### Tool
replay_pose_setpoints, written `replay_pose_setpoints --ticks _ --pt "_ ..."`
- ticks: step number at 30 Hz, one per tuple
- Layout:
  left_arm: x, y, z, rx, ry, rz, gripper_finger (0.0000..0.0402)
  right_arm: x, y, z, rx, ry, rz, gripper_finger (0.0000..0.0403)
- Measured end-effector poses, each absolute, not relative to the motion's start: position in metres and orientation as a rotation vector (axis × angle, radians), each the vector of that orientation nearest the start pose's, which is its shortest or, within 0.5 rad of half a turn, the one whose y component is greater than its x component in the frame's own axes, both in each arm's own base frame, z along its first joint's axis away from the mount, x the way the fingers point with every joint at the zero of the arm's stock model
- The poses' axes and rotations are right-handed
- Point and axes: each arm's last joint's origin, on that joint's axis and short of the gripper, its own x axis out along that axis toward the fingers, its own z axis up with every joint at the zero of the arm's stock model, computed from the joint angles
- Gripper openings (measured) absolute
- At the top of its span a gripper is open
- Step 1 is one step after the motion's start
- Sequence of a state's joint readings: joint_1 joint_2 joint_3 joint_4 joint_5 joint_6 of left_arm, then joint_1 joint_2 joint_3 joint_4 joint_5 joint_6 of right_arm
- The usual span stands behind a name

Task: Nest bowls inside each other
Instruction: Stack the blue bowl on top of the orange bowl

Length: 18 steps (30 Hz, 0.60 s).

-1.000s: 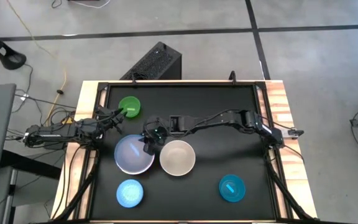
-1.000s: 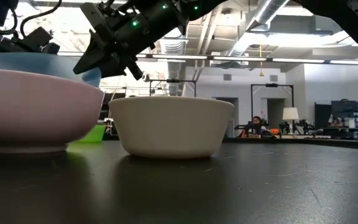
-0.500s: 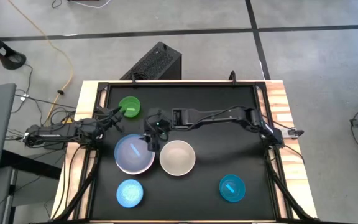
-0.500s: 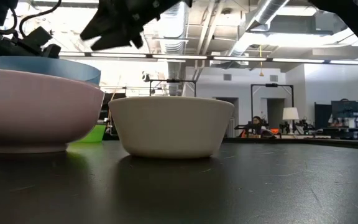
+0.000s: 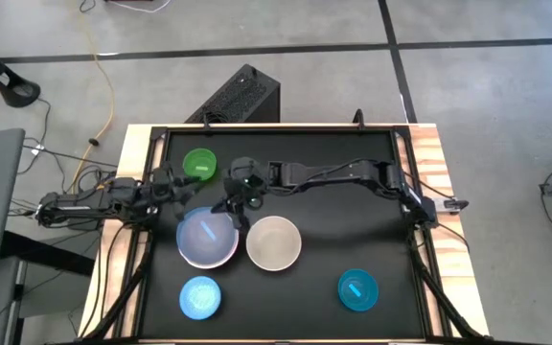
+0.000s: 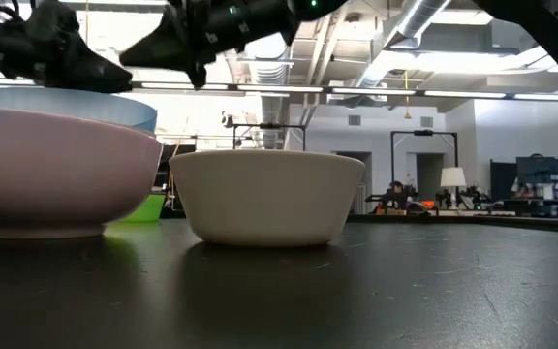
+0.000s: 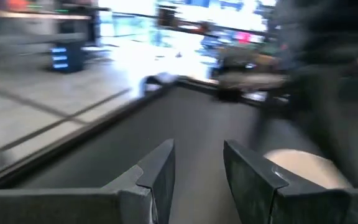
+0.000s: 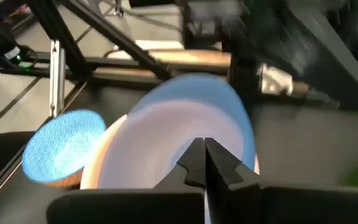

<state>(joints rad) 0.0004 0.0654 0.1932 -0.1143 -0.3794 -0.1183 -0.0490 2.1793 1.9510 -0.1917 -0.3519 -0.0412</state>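
right gripper [image 5: 230, 207]: fingers clenched, empty | left gripper [image 7: 194, 168]: fingers parted | green bowl [image 6: 143, 207]: in plain view

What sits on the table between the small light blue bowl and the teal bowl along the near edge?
Nothing: in the high view the mat between the light blue bowl and the teal bowl is bare.

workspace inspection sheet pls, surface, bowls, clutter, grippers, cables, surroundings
surface: black table with wood side rails.
job's things: blue bowl nested in pink bowl; cream bowl beside them; green bowl, light blue bowl and teal bowl apart.
clutter: nothing seen.
grippers: right gripper shut, empty, over the blue bowl's rim; left gripper open, empty, between green and blue bowls.
cables: yellow cable on the floor.
surroundings: black box behind table; person far off.
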Motion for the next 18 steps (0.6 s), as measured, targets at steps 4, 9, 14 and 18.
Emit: replay_pose_setpoints --ticks 4,9,14,18 --pt "0.088 0.007 0.212 -0.113 -0.020 0.257 0.0125 0.508 -0.018 0.279 0.063 0.445 0.307 0.0019" --pt "0.089 0.002 0.212 -0.077 -0.007 0.068 0.0125 0.499 -0.019 0.287 0.028 0.488 0.317 0.0005" --pt "0.089 0.001 0.207 -0.074 0.044 0.040 0.0125 0.483 -0.022 0.311 0.000 0.504 0.285 0.0006" --pt "0.093 0.003 0.196 -0.072 0.076 0.094 0.0125 0.481 -0.024 0.314 -0.010 0.499 0.268 0.0009"
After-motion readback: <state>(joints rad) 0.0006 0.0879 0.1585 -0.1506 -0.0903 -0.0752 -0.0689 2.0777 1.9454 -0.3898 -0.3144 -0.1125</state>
